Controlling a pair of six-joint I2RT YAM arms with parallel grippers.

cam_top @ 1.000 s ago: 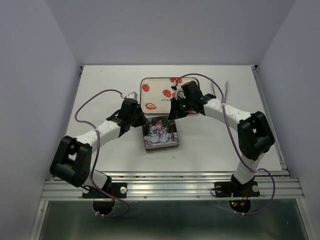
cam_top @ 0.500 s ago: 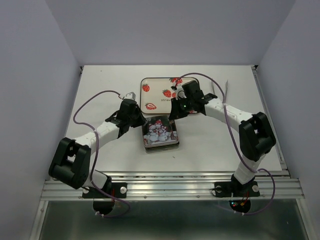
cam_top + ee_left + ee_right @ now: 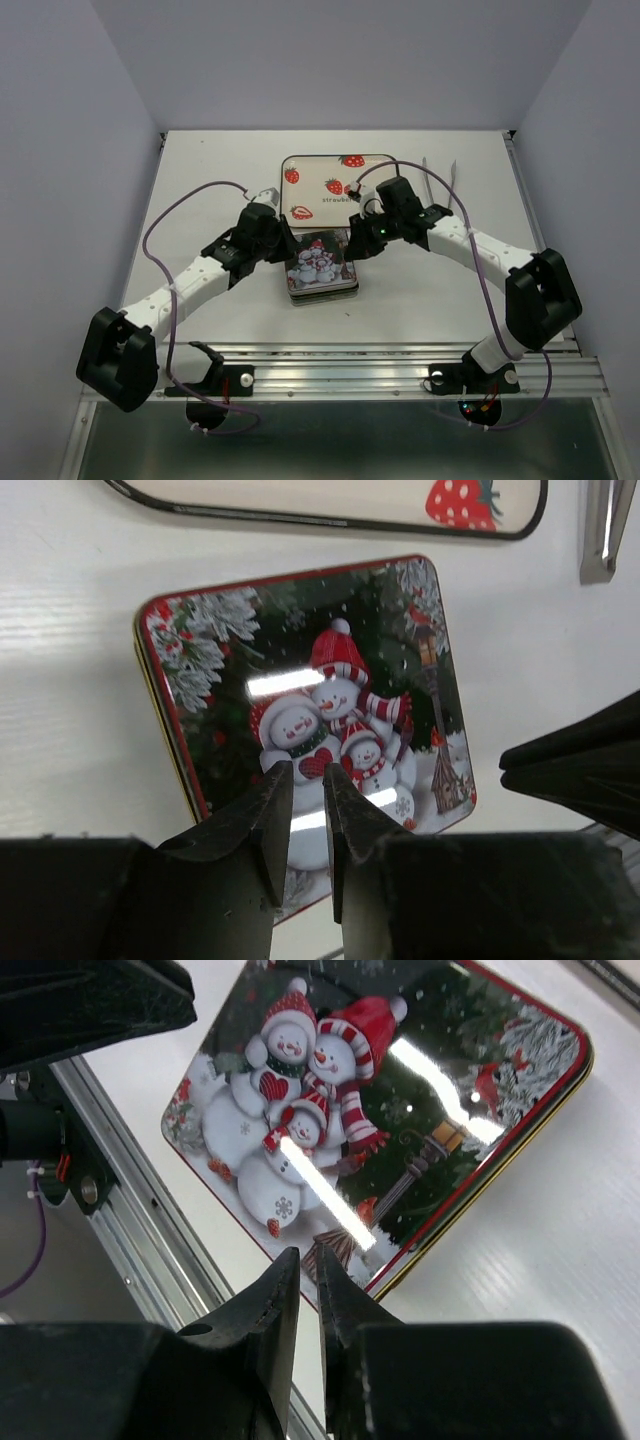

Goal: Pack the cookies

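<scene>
Cookies are showing nowhere, likely light, crumbly, wanting gentle rim pinches, with left tool and right tool hovering narrow, empty, over the tin.

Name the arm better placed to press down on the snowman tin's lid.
Left, probably: the left claw aims at the centre of the snowman tin; the right claw aims at its rim.
</scene>
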